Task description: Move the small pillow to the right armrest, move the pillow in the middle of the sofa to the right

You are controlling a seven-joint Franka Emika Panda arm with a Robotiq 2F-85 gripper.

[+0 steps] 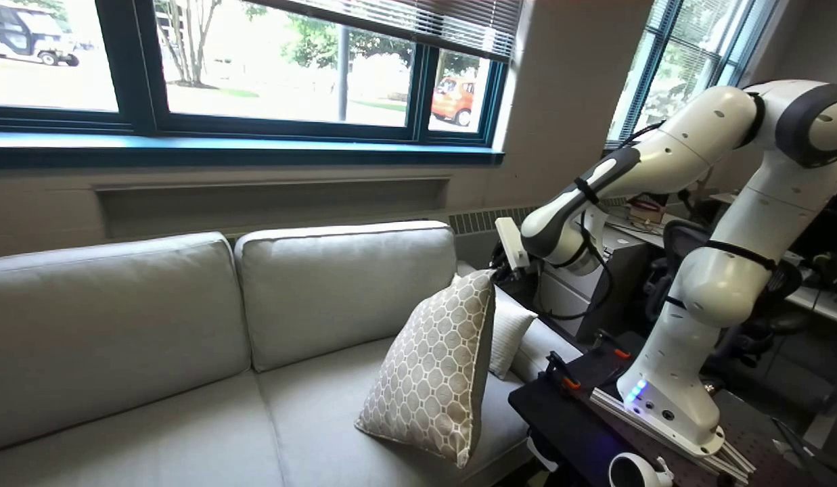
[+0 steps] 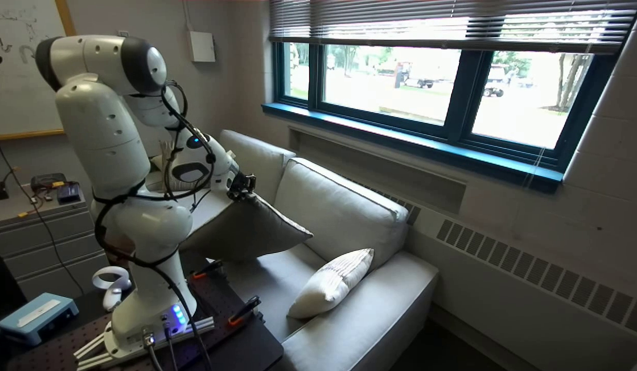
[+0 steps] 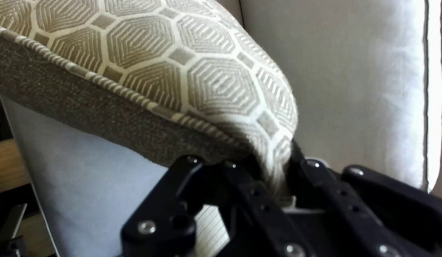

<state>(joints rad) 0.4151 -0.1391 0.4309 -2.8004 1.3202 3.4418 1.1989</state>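
The lattice-patterned pillow, lower centre-right in an exterior view, looks soft and likely light, so its bunched upper corner, pinched by the fingers, seems a sound hold.

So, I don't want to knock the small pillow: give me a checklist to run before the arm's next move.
1. Gripper shut on a corner of the big pillow: ok, the wrist view shows fabric pinched.
2. Small pillow leaning on the armrest: ok.
3. Gap between the pillows: ok, the seat shows between them in an exterior view.
4. Straight path to the armrest free: not ok, the small pillow is in the way; probably stop short of it.
5. Big pillow's lower edge off the seat: cannot tell.
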